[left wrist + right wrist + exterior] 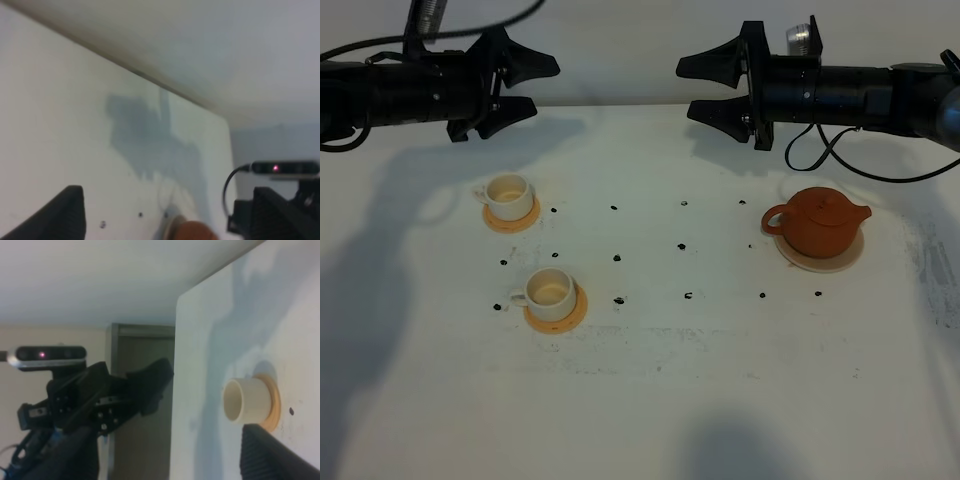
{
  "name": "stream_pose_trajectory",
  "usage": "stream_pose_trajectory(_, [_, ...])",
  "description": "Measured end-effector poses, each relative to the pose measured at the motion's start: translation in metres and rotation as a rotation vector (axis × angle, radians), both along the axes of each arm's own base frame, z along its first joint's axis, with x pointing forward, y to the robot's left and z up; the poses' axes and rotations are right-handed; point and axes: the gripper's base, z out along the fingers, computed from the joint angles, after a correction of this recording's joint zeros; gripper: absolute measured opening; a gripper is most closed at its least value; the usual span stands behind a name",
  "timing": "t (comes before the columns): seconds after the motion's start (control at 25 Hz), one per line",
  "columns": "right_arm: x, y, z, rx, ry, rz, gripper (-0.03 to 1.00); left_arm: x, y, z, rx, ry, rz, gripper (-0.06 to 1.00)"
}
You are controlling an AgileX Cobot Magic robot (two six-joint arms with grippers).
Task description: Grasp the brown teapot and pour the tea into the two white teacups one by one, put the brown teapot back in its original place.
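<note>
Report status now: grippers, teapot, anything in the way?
Left gripper open, empty. Right gripper open, empty. Brown teapot upright on its saucer, untouched. Nothing stands between right gripper and teapot.

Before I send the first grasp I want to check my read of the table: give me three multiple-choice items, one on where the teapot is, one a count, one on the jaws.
1. Where does the teapot stand?
A. beside the cups
B. on the cream saucer at the right
C. held up in the air

2. How many white cups are out?
A. one
B. two
C. three

3. How do the jaws of the left arm and the right arm stand?
A. both open, holding nothing
B. right shut on the teapot
C. left shut on a cup

Answers: 1 B, the saucer rim shows around its base; 2 B, two stand at the left, one nearer than the other; 3 A, both are spread wide with nothing between them.
</note>
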Motion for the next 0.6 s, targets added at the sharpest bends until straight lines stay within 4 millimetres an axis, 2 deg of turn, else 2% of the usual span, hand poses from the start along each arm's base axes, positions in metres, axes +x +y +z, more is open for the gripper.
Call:
stream_pose_trajectory(0.16, [0.002,0.001,0.011,-0.044,-0.105,0.049,0.58,-0.004,0.0,0.017,0.051,-0.094,-0.042,0.61])
stream_pose_trajectory(0.24, [0.005,0.002,0.018,-0.083,-0.157,0.074,0.57,-0.008,0.0,0.034,0.104,-0.158,-0.07,0.61])
stream_pose_trajectory(0.6, [0.012,0.004,0.049,-0.28,-0.303,0.158,0.54,-0.048,0.012,0.108,0.528,-0.374,-0.226,0.6])
